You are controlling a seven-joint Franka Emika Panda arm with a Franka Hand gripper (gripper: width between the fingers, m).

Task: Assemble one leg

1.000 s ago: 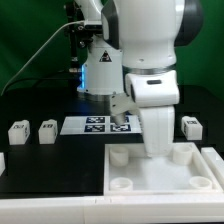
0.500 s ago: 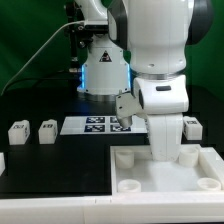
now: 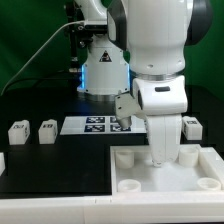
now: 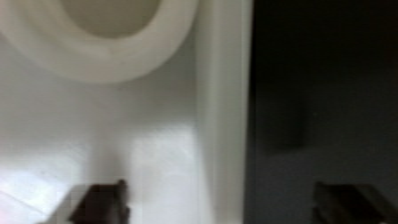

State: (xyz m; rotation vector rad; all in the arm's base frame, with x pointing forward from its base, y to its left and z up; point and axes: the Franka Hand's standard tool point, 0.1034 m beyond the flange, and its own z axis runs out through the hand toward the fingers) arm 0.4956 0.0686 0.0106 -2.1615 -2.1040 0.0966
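Note:
Three legs stand on the black table in the exterior view: two at the left [image 3: 18,132] [image 3: 47,131] and one at the right [image 3: 192,127], each a small white block with a tag. My gripper [image 3: 161,160] hangs low over the far edge of the large white tray-like piece [image 3: 130,182], its fingers mostly hidden by the hand. In the wrist view the gripper [image 4: 222,204] is open, its dark fingertips [image 4: 98,203] wide apart. The tray's wall [image 4: 217,110] runs between them, beside a round socket [image 4: 111,35]. Nothing is held.
The marker board [image 3: 92,124] lies flat on the table behind the tray. The robot's base [image 3: 105,70] stands at the back. A green backdrop closes the scene. Black table [image 4: 329,100] shows beside the tray wall.
Over the last second the arm moved toward the exterior view's right along the tray's far edge. In the last half second it has hardly moved.

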